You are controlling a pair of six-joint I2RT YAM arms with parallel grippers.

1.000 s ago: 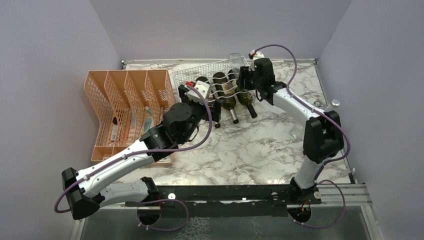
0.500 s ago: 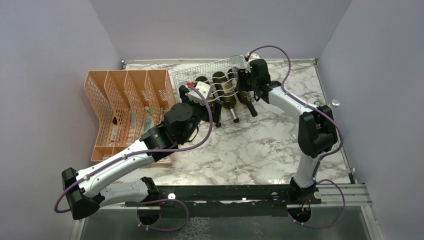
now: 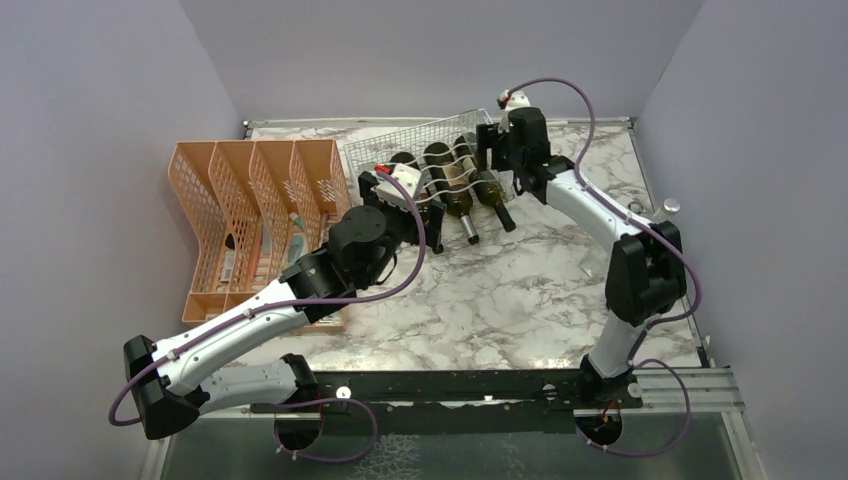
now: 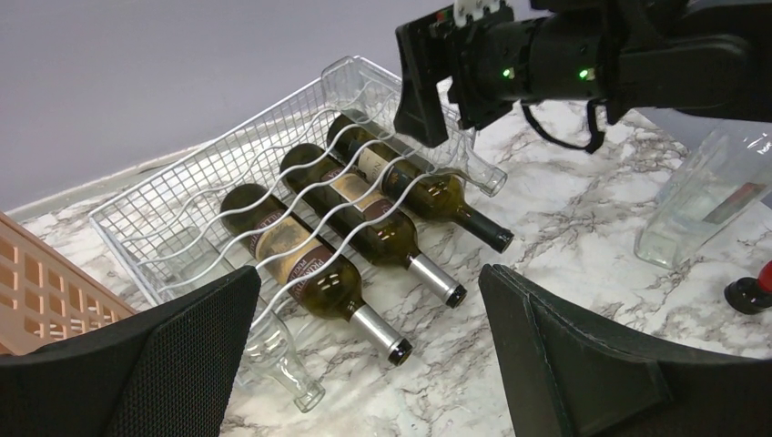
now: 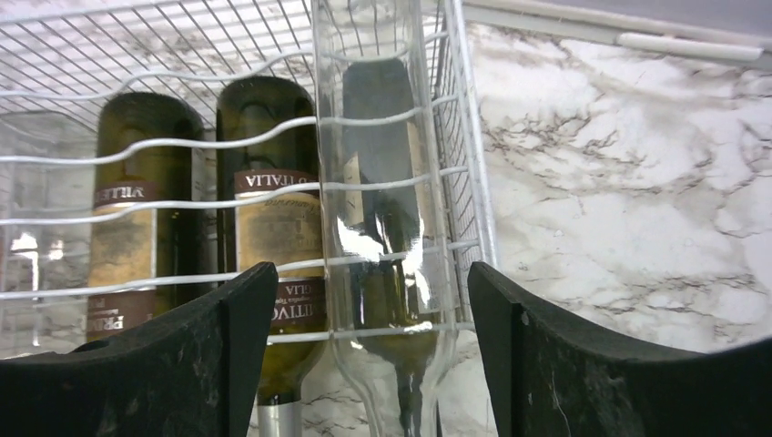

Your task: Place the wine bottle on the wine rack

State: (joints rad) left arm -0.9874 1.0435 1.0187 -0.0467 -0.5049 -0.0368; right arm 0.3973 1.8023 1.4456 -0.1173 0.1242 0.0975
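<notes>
The white wire wine rack (image 3: 385, 148) stands at the back of the marble table with three dark wine bottles (image 4: 300, 264) lying in its lower cradles. A clear glass wine bottle (image 5: 382, 209) lies on the wavy top wires at the rack's right end, neck toward me. My right gripper (image 5: 373, 364) is open astride its shoulder, and both fingers (image 5: 200, 355) stand clear of the glass. In the top view that gripper (image 3: 490, 160) sits at the rack's right end, toward the back. My left gripper (image 4: 373, 364) is open over the front left part of the rack.
An orange mesh file organiser (image 3: 250, 220) stands left of the rack. A small clear bottle (image 4: 273, 355) lies at the rack's front left corner. Another clear bottle (image 4: 701, 200) stands on the table to the right, near the right edge.
The right arm lowered the clear bottle onto the rack's top wires, then its jaws spread apart and let it go. The left arm has not moved.
</notes>
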